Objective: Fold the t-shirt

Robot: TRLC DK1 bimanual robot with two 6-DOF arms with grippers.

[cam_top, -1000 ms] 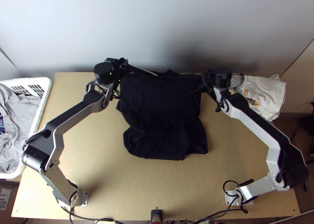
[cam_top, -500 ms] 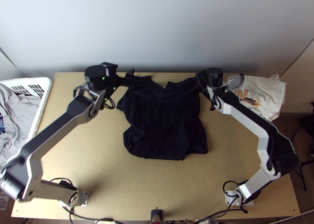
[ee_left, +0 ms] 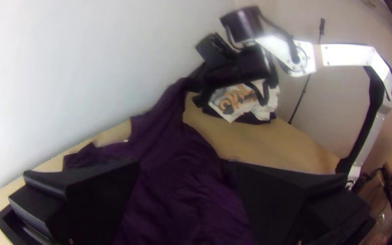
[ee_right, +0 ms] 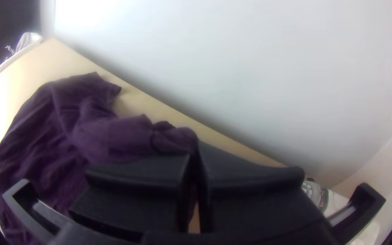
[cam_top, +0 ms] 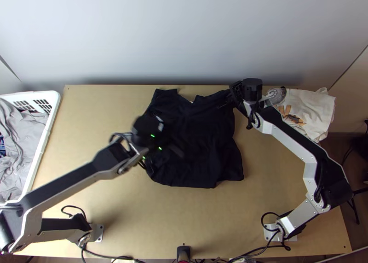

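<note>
"Where's the dark cloth T-shirt (cam_top: 204,136)?"

"Spread but wrinkled on the light wooden surface (cam_top: 207,221), neckline toward the pale wall (cam_top: 184,32)."

"And the left pincer (cam_top: 172,134)?"

"Over the shirt, on the left arm's side of it. Its two flat black fingers stand wide apart, holding nothing."

"What has the right pincer (cam_top: 228,102) got?"

"The shirt's upper corner on the right arm's side, pinched between closed fingers."

"Anything beside the shirt?"

"A white cloth with an orange print (cam_top: 318,111) near the right pincer, and a white plastic basket (cam_top: 54,106) of grey cloth (cam_top: 23,134) at the surface's left side."
</note>
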